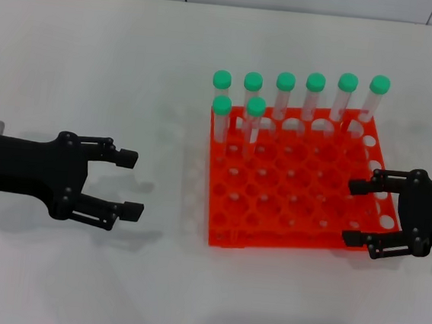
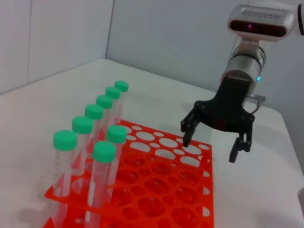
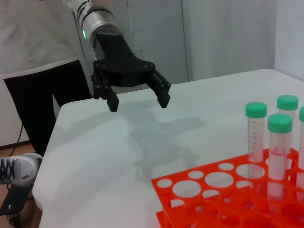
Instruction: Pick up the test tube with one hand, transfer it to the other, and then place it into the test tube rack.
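Several clear test tubes with green caps stand upright in the back two rows of the orange-red rack; I cannot tell the task's tube from the others. They also show in the left wrist view and the right wrist view. My left gripper, on the arm with the green ring, is open and empty above the table, left of the rack. My right gripper, with the blue light, is open and empty over the rack's right edge.
The rack stands on a white table with bare room to its left and front. A wall runs behind the table. A person in dark trousers stands beyond the table's left side.
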Tool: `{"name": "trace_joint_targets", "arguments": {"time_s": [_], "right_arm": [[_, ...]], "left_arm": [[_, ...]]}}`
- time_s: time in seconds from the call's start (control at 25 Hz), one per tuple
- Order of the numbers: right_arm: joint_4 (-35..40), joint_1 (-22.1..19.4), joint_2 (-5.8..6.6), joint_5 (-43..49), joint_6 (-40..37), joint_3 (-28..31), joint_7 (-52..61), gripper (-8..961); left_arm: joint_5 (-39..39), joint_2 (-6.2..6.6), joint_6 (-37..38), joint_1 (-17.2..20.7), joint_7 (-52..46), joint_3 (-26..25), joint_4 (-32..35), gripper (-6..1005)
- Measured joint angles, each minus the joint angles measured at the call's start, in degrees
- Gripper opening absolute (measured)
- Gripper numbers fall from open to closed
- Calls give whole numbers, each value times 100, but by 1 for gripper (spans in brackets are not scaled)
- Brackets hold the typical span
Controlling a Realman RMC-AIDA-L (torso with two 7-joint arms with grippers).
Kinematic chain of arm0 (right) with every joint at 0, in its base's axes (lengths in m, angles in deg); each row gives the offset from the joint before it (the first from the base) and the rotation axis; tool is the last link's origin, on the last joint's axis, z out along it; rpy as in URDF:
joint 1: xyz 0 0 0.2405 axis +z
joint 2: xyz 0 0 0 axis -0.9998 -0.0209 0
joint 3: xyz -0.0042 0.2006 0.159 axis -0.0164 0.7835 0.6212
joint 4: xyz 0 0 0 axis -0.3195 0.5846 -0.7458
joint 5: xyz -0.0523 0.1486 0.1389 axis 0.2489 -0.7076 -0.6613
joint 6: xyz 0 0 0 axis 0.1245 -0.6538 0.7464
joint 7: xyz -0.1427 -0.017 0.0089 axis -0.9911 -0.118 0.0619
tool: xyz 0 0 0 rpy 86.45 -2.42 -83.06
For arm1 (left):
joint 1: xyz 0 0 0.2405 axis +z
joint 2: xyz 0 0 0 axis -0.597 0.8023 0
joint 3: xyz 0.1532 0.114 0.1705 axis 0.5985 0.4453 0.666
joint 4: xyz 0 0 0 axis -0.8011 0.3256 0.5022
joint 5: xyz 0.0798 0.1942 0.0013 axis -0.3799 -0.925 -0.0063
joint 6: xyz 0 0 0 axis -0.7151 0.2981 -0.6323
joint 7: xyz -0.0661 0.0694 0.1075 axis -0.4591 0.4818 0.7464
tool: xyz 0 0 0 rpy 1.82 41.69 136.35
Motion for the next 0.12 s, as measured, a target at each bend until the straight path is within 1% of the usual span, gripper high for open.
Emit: {"name": "trace_joint_targets", "arguments": {"time_s": [0.12], "right_arm": [[-12,0,2,4,0,0,0,816]], "left_arm": [[-30,0,-10,0,0,-102,8,893]]}}
